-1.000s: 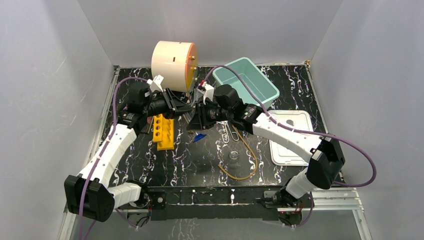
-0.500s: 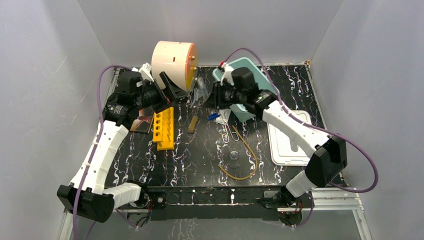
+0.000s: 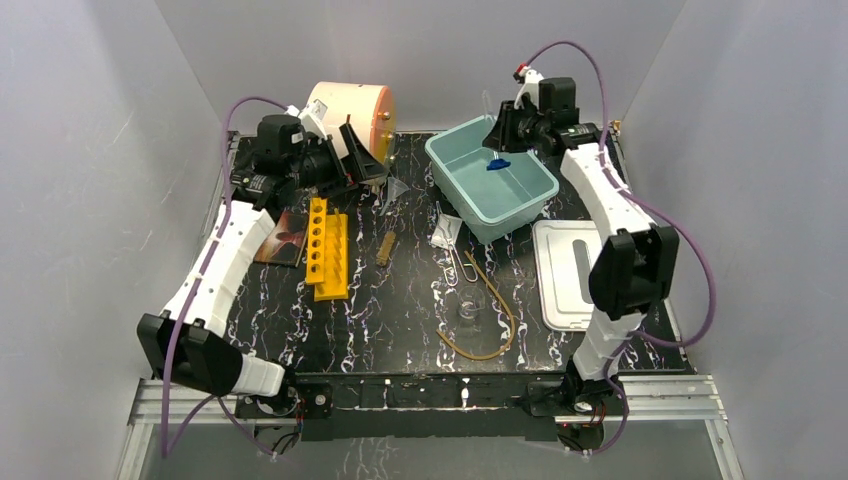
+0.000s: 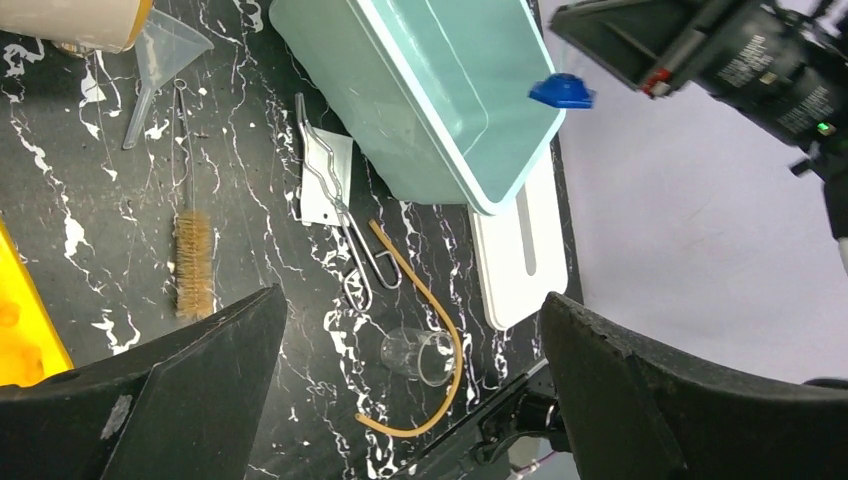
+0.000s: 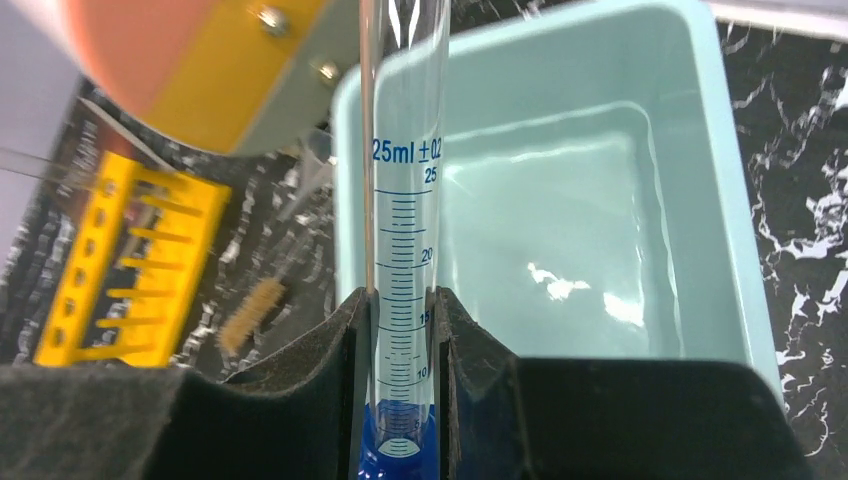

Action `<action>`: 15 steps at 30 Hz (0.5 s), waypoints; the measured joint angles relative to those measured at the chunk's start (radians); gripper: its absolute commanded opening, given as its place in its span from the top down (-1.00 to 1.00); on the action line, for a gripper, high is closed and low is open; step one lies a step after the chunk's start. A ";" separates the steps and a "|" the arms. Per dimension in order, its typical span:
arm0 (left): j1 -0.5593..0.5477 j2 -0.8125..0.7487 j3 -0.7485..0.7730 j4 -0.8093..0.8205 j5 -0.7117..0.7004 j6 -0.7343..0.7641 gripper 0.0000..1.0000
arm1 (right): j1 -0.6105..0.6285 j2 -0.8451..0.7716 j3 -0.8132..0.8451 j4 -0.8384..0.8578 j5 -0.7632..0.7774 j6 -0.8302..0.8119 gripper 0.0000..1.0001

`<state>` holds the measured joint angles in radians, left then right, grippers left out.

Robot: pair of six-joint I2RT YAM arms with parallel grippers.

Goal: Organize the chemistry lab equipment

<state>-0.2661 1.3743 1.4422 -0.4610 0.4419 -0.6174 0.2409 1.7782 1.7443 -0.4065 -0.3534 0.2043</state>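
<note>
The right claw (image 5: 400, 325) is pinched tight on a clear graduated cylinder (image 5: 405, 200) marked 25 ml, its blue foot (image 5: 392, 455) low between the pads, the glass reaching out over a pale green bin (image 5: 735, 230). Left of it, on the black marbled surface (image 5: 800, 190), sit a yellow tube rack (image 5: 105, 260) and a small bristle brush (image 5: 252, 312), with the orange face of a drum (image 5: 170, 50) in the top corner.

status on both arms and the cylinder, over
Left gripper open, empty, by cream drum. Right gripper shut on graduated cylinder, above teal bin. Nothing between cylinder and bin.
</note>
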 measured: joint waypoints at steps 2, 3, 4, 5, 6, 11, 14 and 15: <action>0.000 0.021 0.001 0.019 0.010 0.018 -0.97 | -0.003 0.056 0.003 -0.011 0.005 -0.034 0.61; -0.001 0.029 0.002 0.024 0.014 0.026 -0.97 | -0.003 0.088 0.009 -0.024 0.009 -0.051 0.62; -0.002 0.040 0.006 0.027 0.018 0.035 -0.97 | -0.003 0.124 0.022 -0.041 0.011 -0.064 0.62; -0.003 0.050 0.013 0.028 0.021 0.040 -0.97 | -0.003 0.152 0.034 -0.054 0.012 -0.075 0.62; -0.006 0.066 0.026 0.028 0.023 0.048 -0.97 | -0.003 0.184 0.044 -0.063 0.014 -0.086 0.62; -0.024 0.139 0.055 0.044 0.031 0.073 -0.97 | -0.002 0.259 0.039 -0.101 0.013 -0.138 0.58; -0.032 0.163 0.055 0.041 0.031 0.077 -0.97 | 0.001 0.261 0.039 -0.123 0.006 -0.165 0.55; -0.033 0.166 0.055 0.042 0.032 0.076 -0.97 | 0.003 0.261 0.039 -0.126 0.006 -0.177 0.54</action>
<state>-0.2989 1.5406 1.4975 -0.4194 0.4744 -0.5411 0.2443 2.0396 1.7832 -0.5323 -0.3477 0.0277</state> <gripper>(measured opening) 0.983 0.326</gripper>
